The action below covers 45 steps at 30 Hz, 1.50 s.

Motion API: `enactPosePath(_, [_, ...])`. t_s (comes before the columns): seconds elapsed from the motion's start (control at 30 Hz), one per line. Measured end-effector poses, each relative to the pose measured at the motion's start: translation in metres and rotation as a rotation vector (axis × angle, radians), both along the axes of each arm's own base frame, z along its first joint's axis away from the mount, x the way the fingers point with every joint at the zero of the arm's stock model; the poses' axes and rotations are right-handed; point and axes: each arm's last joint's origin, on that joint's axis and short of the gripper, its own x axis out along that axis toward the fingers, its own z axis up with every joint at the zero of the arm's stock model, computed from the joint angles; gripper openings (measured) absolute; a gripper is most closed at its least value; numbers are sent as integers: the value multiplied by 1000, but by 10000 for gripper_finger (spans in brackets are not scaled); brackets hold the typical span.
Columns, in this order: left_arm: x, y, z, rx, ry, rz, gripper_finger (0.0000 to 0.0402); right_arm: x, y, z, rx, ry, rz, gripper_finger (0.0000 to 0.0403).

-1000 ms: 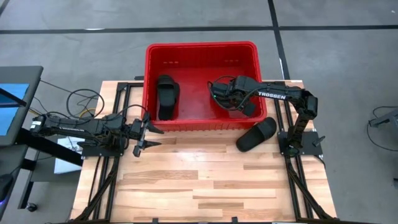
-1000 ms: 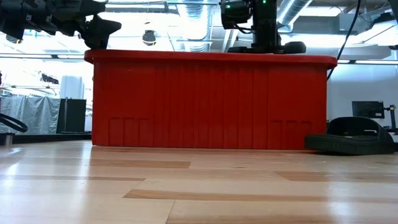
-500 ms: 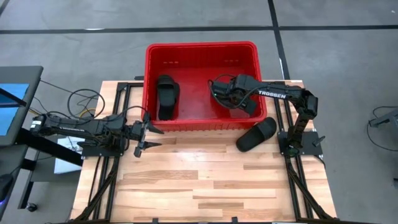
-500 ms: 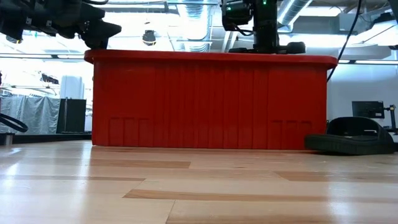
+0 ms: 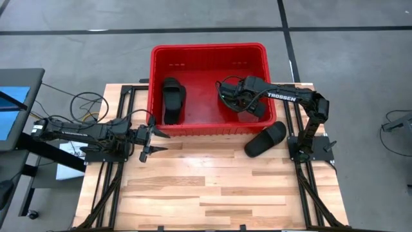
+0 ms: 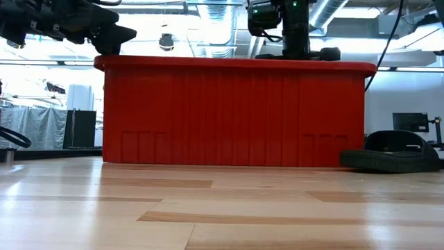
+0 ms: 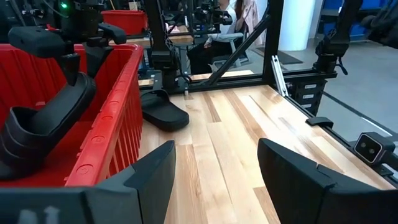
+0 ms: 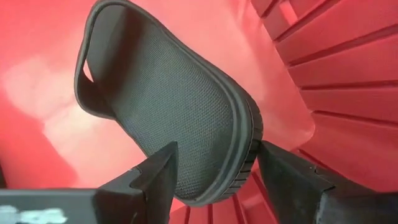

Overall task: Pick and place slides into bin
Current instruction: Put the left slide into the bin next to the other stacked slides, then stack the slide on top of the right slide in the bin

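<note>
Your right gripper (image 5: 226, 96) fingers grasp a slide (image 8: 168, 118) over the bin (image 5: 206, 48); left gripper (image 5: 153, 140) fingers are spread beside it. The slide (image 5: 264, 140) on the desk (image 5: 212, 193) looks light and flexible, so grip its sole edge.

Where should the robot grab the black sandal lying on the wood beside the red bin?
Probably the wide strap of the slide on the table, coming straight down from above. It lies flat and alone beside the bin, strap arching over the sole, so fingers could likely close across it. The left gripper waits open nearby.
</note>
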Motion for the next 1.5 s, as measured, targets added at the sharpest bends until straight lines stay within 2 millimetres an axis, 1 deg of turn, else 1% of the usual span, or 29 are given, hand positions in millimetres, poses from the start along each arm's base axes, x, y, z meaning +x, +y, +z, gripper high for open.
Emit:
enactPosePath(0.33, [0,0,0,-1,0,0,219,3,-2,0,-5,-22,49,235])
enactPosePath(0.73, [0,0,0,7,1,-1,219,3,-7,0,-8,-11,123,235])
enactPosePath(1.1, [0,0,0,8,1,-2,219,1,-12,-1,62,-29,119,235])
enactPosePath(1.33, [0,0,0,5,1,-2,219,-5,-9,-1,95,27,114,235])
enactPosePath(1.5, [0,0,0,4,2,12,219,-6,-9,-1,94,34,114,235])
